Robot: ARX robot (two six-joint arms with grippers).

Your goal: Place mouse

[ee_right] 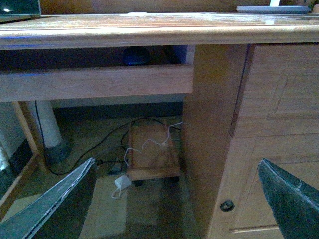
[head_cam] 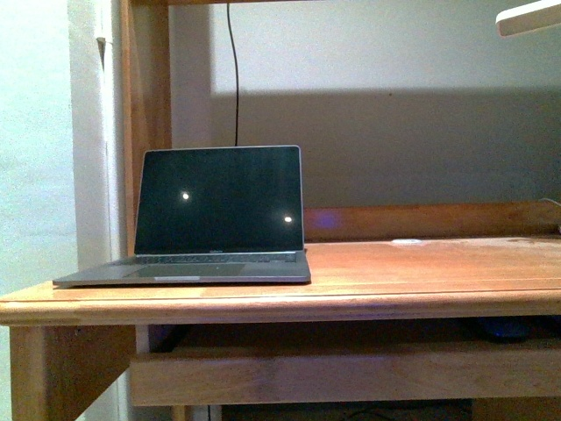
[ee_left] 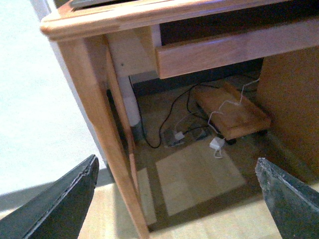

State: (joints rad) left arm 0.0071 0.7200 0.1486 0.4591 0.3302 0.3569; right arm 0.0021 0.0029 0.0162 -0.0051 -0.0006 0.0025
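Observation:
The mouse (ee_right: pixel 134 56) is a small dark rounded shape in the shadowed slot under the desktop, behind the wooden front rail (ee_right: pixel 99 82). In the front view the mouse (head_cam: pixel 504 329) shows dimly in the same slot at the right. My right gripper (ee_right: pixel 177 199) is open and empty, low in front of the desk, well below the mouse. Also open and empty, my left gripper (ee_left: pixel 177 199) hangs by the desk's left leg (ee_left: pixel 104 144), above the floor. Neither arm shows in the front view.
An open laptop (head_cam: pixel 219 210) with a dark screen stands on the left of the wooden desktop (head_cam: pixel 421 263). A small white disc (head_cam: pixel 405 241) lies at the back. Under the desk are cables, a white adapter (ee_left: pixel 217 144) and a low wooden board (ee_right: pixel 152 154). A drawer cabinet (ee_right: pixel 269 114) closes the right.

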